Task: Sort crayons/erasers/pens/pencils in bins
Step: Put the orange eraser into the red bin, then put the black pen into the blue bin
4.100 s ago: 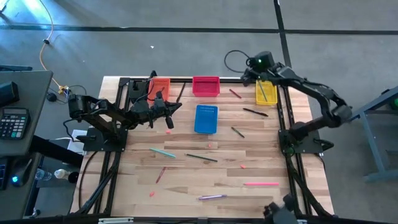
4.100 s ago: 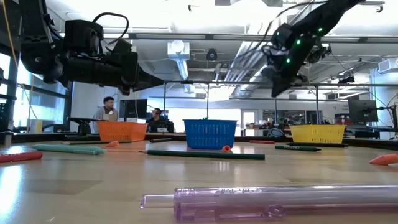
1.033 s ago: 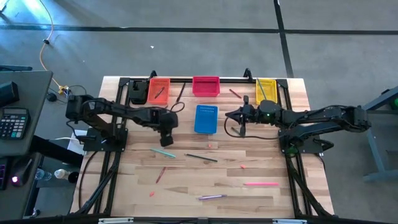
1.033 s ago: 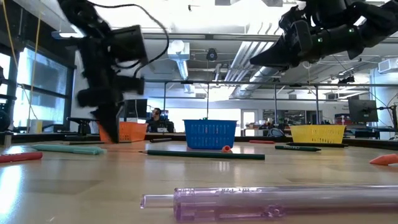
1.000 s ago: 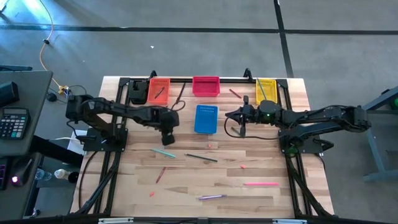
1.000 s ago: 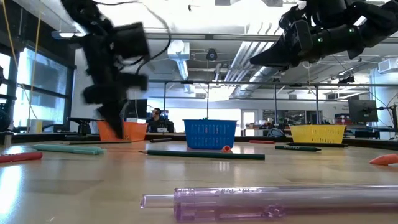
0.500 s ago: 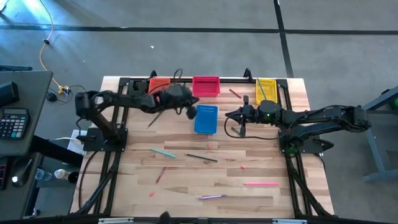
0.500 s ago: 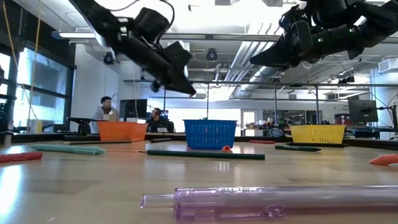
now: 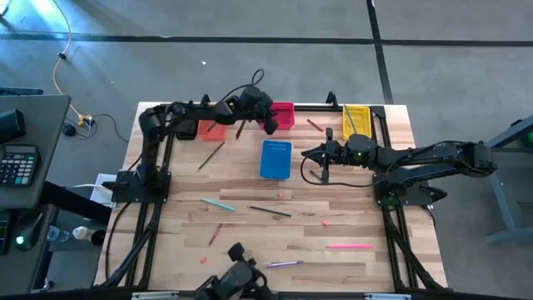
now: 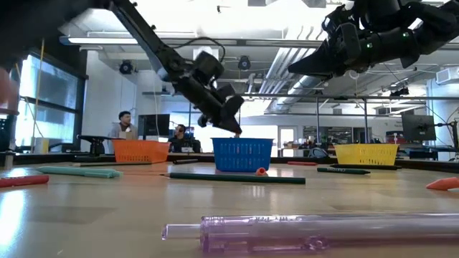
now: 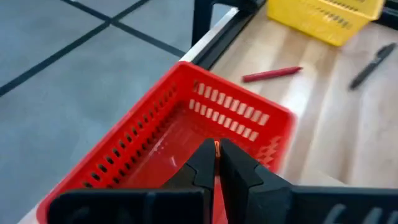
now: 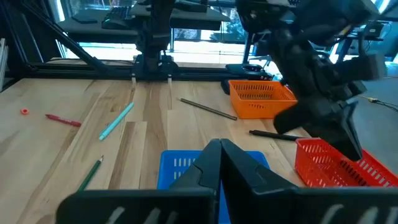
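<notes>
Risk no. 1 is sitting at the red bin (image 11: 186, 118): the left gripper (image 11: 216, 163) is hanging over it w/ fingers pinched tight on a thin orange-red sliver, prob. a small eraser, seen only as a strip between the tips. In the high view that gripper (image 9: 268, 121) is reaching to the back edge of the table (image 9: 250, 242), over the bin's near-left part. If the fingers are letting go while the tips are sitting this near the wall, the eraser could be tipping over the rim or bouncing out; a thin piece may also be sticking to a pad and dropping late, off target. Can't tell for sure what it is, so sorting into the wrong bin is another possible slip.

Right gripper (image 12: 219, 163) is hovering clenched w/ nothing visible between the tips, beside the blue bin (image 9: 276, 159) and above a dark pencil (image 9: 319, 177). Coming down closed, it would be shoving the pencil, not grasping it.

Rest of the job is lying open: teal pen (image 9: 217, 203), pink pen (image 9: 350, 246), purple pen (image 10: 308, 231), another pencil (image 9: 270, 211) and small erasers (image 9: 325, 222) are scattered on the boards, well apart. Orange bin (image 9: 211, 127) and yellow bin (image 9: 356, 122) are standing at the back.
</notes>
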